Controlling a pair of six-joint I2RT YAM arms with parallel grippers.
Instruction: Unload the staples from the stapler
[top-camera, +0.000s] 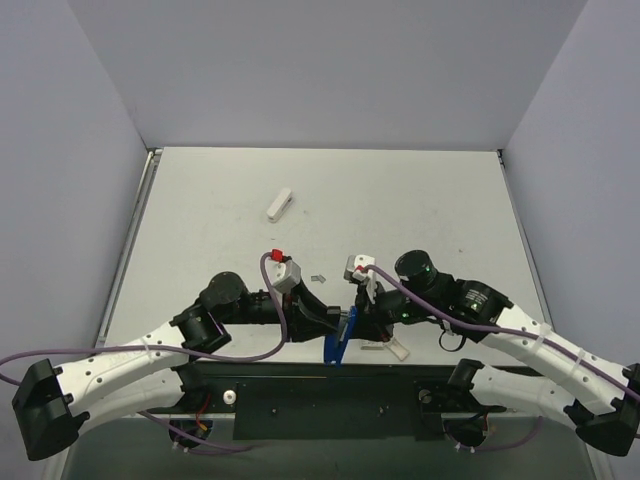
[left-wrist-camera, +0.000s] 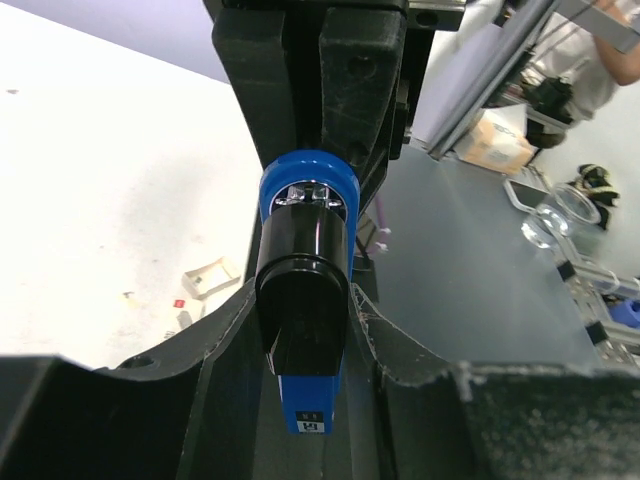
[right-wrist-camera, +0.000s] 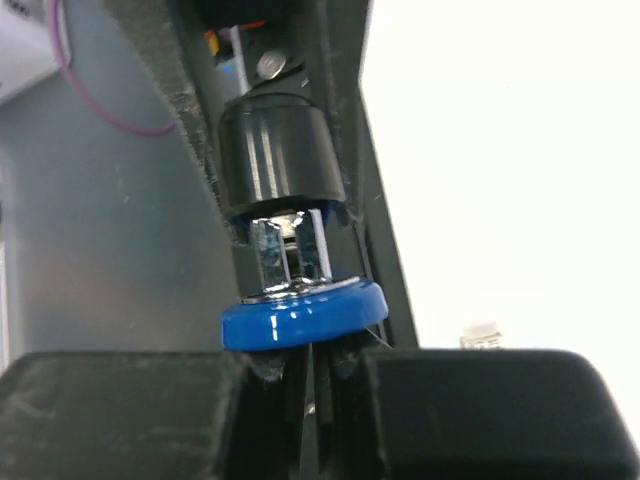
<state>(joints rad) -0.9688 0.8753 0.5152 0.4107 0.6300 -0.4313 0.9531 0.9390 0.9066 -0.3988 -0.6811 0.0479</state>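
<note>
The stapler is held between both grippers at the near edge of the table, with staples lying loose beside it.

From above, the left gripper and right gripper are seen meeting on the stapler; the staples lie on the table just right of it, beside the right gripper, and a white stapler lies well apart. In the left wrist view, the left gripper is clamped on the stapler, and pale staples are seen on the table to its left. In the right wrist view, the right gripper is closed on the blue end of the stapler; staples lie to the right.
</note>
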